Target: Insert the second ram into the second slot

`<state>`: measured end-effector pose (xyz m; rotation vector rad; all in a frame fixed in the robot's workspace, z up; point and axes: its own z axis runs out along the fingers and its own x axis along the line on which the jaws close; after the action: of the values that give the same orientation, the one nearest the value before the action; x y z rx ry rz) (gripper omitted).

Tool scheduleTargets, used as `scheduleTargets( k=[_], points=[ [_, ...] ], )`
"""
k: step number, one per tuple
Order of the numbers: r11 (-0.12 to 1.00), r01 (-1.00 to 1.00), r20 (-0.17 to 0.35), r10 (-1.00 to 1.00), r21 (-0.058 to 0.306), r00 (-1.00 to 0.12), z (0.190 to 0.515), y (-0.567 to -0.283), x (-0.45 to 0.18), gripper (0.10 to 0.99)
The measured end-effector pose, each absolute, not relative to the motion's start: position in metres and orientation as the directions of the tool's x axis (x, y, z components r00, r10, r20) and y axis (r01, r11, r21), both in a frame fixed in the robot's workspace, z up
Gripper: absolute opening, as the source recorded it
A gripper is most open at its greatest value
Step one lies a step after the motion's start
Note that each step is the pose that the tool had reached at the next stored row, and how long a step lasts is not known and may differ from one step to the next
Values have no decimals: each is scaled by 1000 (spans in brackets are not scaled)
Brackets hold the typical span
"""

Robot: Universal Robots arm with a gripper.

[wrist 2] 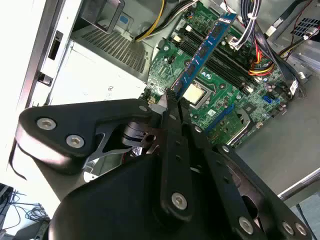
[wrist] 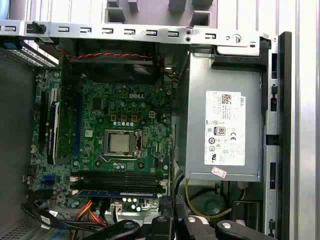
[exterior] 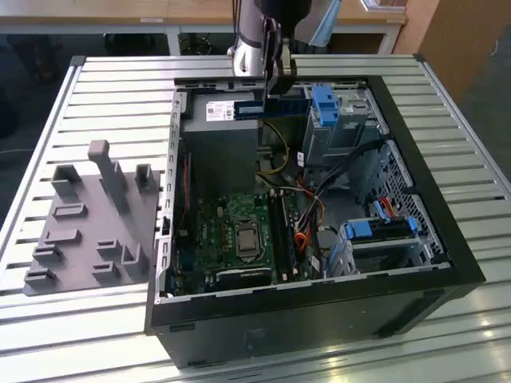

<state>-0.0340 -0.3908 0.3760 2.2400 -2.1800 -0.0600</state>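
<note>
In the exterior view my gripper (exterior: 275,94) hangs over the back of the open computer case (exterior: 447,255), shut on the second ram (exterior: 292,104). It is a long blue stick, held level above the grey power supply. The second wrist view shows the ram (wrist 2: 202,50) jutting out from between my black fingers (wrist 2: 172,117), well above the green motherboard (wrist 2: 225,100). The black memory slots (wrist: 117,179) lie in a row beside the processor socket (wrist: 121,143). A blue stick (wrist: 117,191) sits along the outer edge of that row. The slots (exterior: 279,231) are lower and nearer than the gripper.
A grey power supply (wrist: 222,130) fills the case corner under the gripper. Blue drive-bay clips (exterior: 323,104) and another blue clip (exterior: 383,227) line the exterior view's right, with loose cables (exterior: 307,215) between. A grey fixture plate (exterior: 88,227) lies outside the case at the left.
</note>
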Motion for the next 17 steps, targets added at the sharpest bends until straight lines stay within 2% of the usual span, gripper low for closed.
scheduleTargets(
  k=[17],
  points=[
    [-27, -999, -17, -999, 38, 27, 376, -395, -34, 137]
  ],
)
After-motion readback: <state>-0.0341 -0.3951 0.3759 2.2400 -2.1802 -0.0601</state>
